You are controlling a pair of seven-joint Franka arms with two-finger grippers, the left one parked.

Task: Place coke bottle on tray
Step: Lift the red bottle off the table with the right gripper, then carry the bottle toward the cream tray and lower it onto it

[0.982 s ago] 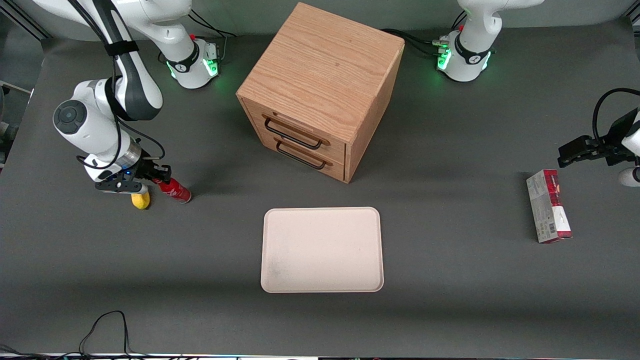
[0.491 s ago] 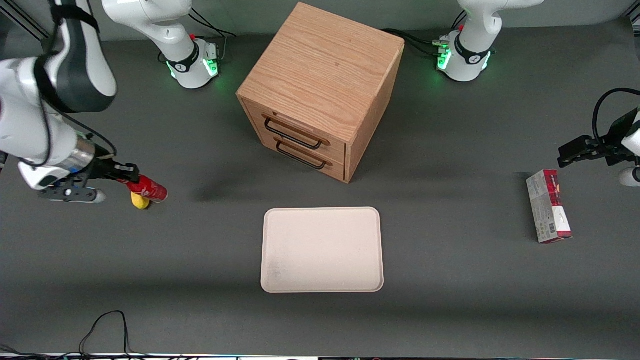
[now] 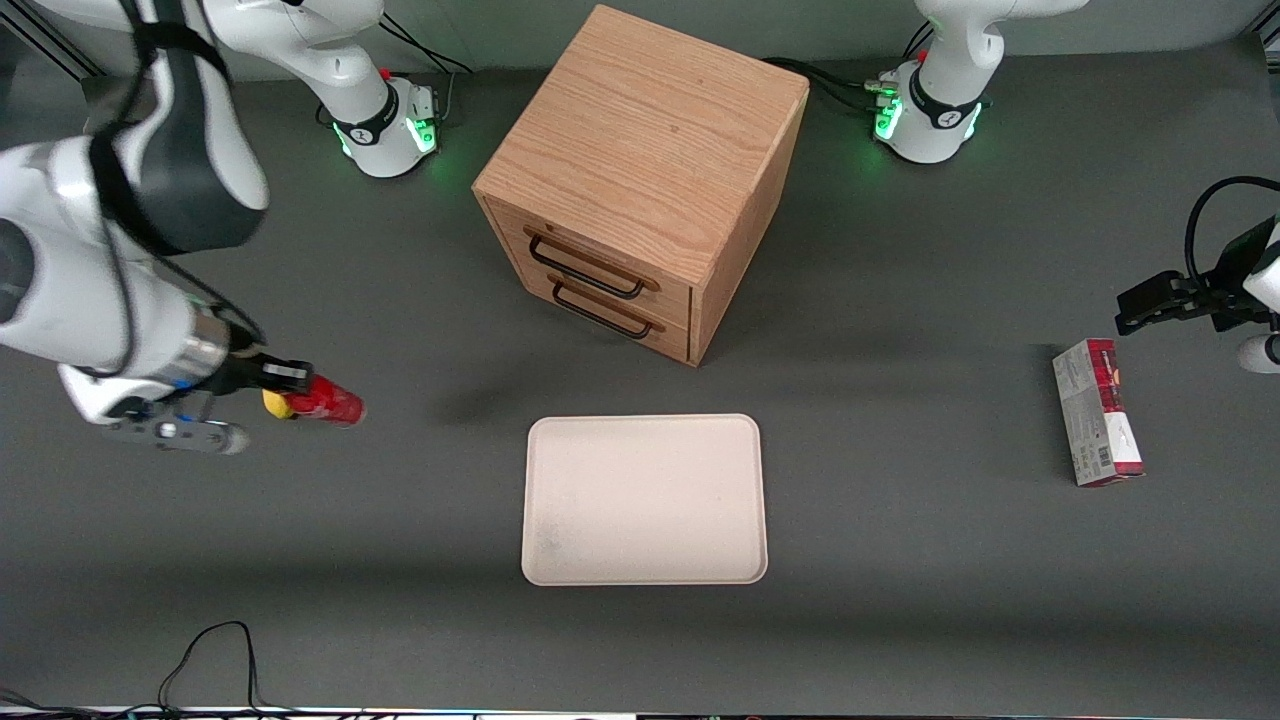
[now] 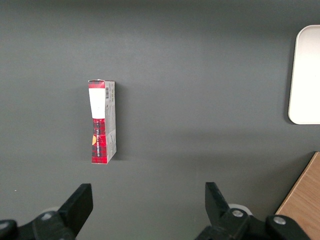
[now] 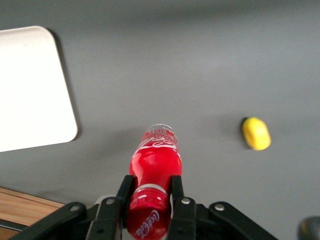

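At middle left of the front view | gripper (image 3: 285, 388) is clenched on the coke bottle (image 3: 327, 402); bottle hangs upright, held up off the table | tray (image 3: 645, 498) sits toward frame centre

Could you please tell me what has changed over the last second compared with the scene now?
The hand, shut on the small glossy red coke bottle, lifted it off the table and is now carrying it toward the cream rectangular tray. The yellow lemon, wooden drawer cabinet and red-and-grey carton stayed put.
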